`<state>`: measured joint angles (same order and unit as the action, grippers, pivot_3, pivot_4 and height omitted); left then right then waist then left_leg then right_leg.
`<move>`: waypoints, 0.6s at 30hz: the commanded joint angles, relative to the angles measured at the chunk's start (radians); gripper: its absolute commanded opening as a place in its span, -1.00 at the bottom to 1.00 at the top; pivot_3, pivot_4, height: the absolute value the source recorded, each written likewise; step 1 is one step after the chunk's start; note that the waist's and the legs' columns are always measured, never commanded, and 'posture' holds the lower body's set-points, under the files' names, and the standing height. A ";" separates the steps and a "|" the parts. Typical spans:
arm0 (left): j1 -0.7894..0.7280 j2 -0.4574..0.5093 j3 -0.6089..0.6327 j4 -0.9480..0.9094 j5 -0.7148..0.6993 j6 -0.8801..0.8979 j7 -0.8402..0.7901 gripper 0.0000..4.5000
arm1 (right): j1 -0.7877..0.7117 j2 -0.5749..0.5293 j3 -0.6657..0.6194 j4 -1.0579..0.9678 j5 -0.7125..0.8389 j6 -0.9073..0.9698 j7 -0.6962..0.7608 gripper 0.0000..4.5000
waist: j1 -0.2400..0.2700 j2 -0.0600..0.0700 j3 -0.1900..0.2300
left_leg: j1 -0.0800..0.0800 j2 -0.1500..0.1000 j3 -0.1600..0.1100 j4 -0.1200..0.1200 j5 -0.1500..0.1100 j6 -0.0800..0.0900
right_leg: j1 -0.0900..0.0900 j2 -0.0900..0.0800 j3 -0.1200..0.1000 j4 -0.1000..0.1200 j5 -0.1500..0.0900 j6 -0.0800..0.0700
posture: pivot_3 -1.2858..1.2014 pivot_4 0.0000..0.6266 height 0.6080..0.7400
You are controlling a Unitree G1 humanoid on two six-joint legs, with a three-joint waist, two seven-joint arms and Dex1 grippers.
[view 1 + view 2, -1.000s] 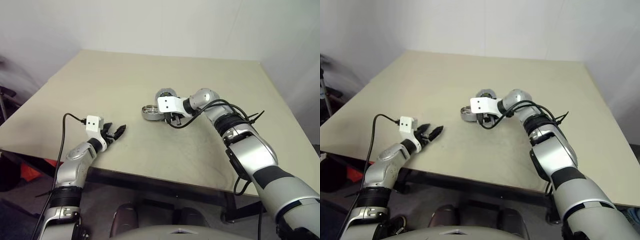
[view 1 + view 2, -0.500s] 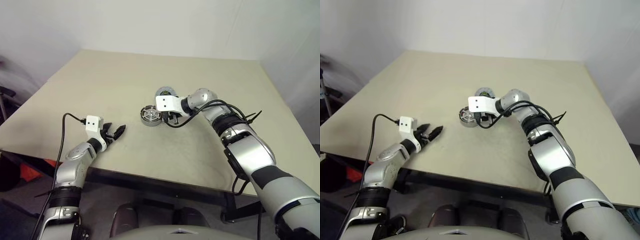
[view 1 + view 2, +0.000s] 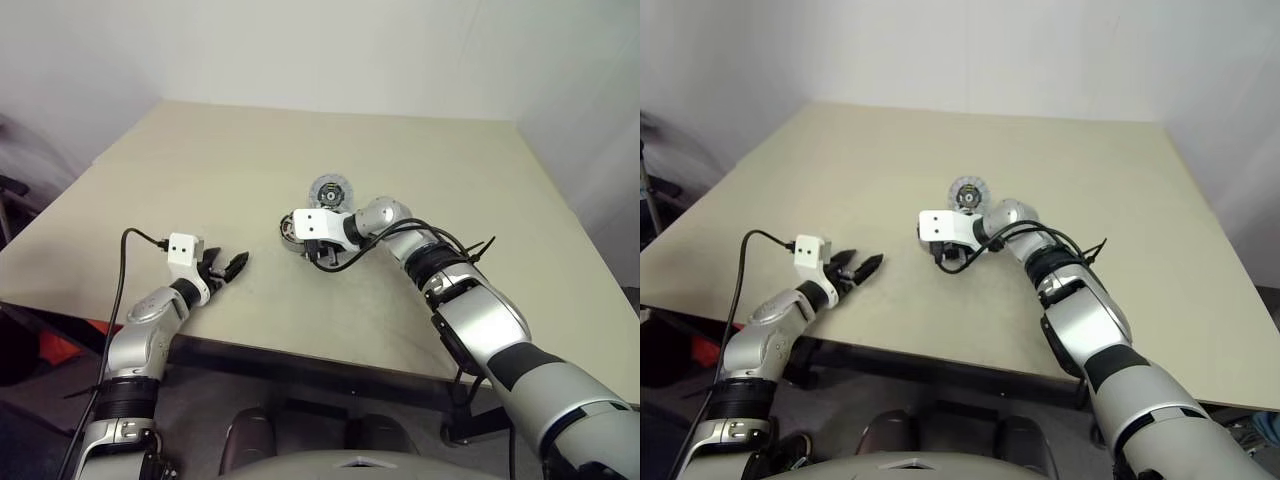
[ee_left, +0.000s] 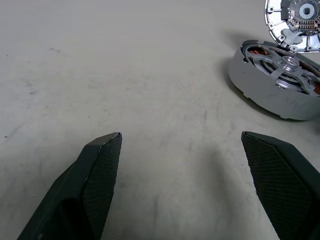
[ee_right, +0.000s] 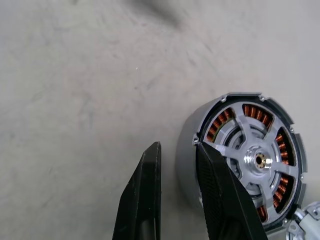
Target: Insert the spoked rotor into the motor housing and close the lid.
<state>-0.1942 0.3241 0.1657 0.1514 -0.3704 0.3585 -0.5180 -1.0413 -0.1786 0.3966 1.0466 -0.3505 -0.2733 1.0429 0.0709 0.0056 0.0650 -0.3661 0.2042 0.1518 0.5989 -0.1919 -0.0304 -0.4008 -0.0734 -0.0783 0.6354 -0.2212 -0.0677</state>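
The motor housing, a grey round cup with copper windings, rests on the tan table. The spoked rotor lies inside it, silver spokes and hub facing up. The lid, a pale disc with a dark centre, lies flat just behind the housing. My right gripper hovers at the housing's edge. Its fingers stand a narrow gap apart with nothing pinched, and one finger overlaps the rim. My left gripper is wide open and empty over bare table, well to the left of the housing.
The table's front edge runs close below both arms. A black cable loops from my left wrist, and another hangs by my right wrist. Bare tabletop stretches behind the lid and to the right.
My right gripper has shifted left and down onto the housing, so its wrist now covers most of it in the head views and the lid shows in full. The left arm has stayed still.
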 commanded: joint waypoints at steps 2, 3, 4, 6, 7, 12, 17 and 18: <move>-0.007 0.005 0.011 -0.041 -0.007 -0.001 0.004 0.80 | -0.041 -0.003 -0.007 0.007 0.005 0.004 -0.025 -0.46 | 0.000 0.000 0.000 | 0.000 0.000 0.000 0.000 0.000 0.000 | 0.000 0.000 0.000 0.000 0.000 0.000 | 0.03 -1.00 1.00; -0.008 0.005 0.011 -0.040 -0.007 -0.001 0.004 0.80 | -0.047 -0.003 -0.009 0.010 0.006 0.005 -0.027 -0.46 | 0.000 0.000 0.000 | 0.000 0.000 0.000 0.000 0.000 0.000 | 0.000 0.000 0.000 0.000 0.000 0.000 | 0.03 -1.00 1.00; -0.009 0.005 0.010 -0.038 -0.007 -0.002 0.003 0.80 | -0.054 -0.003 -0.011 0.014 0.007 0.006 -0.030 -0.46 | 0.000 0.000 0.000 | 0.000 0.000 0.000 0.000 0.000 0.000 | 0.000 0.000 0.000 0.000 0.000 0.000 | 0.03 -1.00 1.00; -0.013 0.005 0.009 -0.035 -0.007 -0.001 0.003 0.80 | -0.062 -0.002 -0.012 0.024 0.008 0.005 -0.033 -0.46 | 0.000 0.000 0.000 | -0.001 0.000 0.000 0.000 0.000 0.000 | -0.001 0.000 0.000 0.000 0.000 0.000 | 0.03 -1.00 1.00; -0.015 0.004 0.009 -0.033 -0.006 -0.002 0.002 0.80 | -0.064 -0.001 -0.008 0.038 0.001 0.004 -0.047 -0.46 | 0.000 0.000 0.000 | -0.001 0.000 0.000 0.000 0.000 0.000 | -0.001 0.000 0.000 0.000 0.000 0.000 | 0.03 -1.00 1.00; -0.021 0.003 0.006 -0.030 -0.004 -0.003 0.002 0.80 | -0.054 0.004 0.014 0.105 -0.031 0.003 -0.089 -0.46 | -0.001 0.000 0.000 | 0.000 0.000 0.000 0.000 0.000 0.000 | -0.001 0.000 0.000 0.000 0.000 0.000 | 0.03 -1.00 1.00; -0.014 0.008 0.014 -0.035 -0.007 -0.003 0.004 0.80 | -0.054 0.002 0.018 0.111 -0.030 -0.010 -0.079 -0.53 | -0.001 0.000 0.000 | 0.002 0.000 0.000 0.000 0.000 -0.001 | 0.001 0.000 0.000 0.001 0.000 0.000 | 0.03 -1.00 1.00; -0.014 0.008 0.014 -0.034 -0.007 -0.003 0.005 0.80 | -0.056 0.001 0.018 0.112 -0.029 -0.012 -0.077 -0.61 | -0.001 0.000 0.000 | 0.002 0.000 0.000 0.000 0.000 -0.001 | 0.001 0.000 0.000 0.001 0.000 0.000 | 0.03 -1.00 1.00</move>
<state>-0.1955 0.3229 0.1642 0.1499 -0.3703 0.3599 -0.5164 -1.0798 -0.1725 0.4068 1.1470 -0.3674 -0.2852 0.9671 0.0699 0.0056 0.0650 -0.3640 0.2043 0.1518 0.5989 -0.1915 -0.0313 -0.3998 -0.0734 -0.0778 0.6369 -0.2213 -0.0678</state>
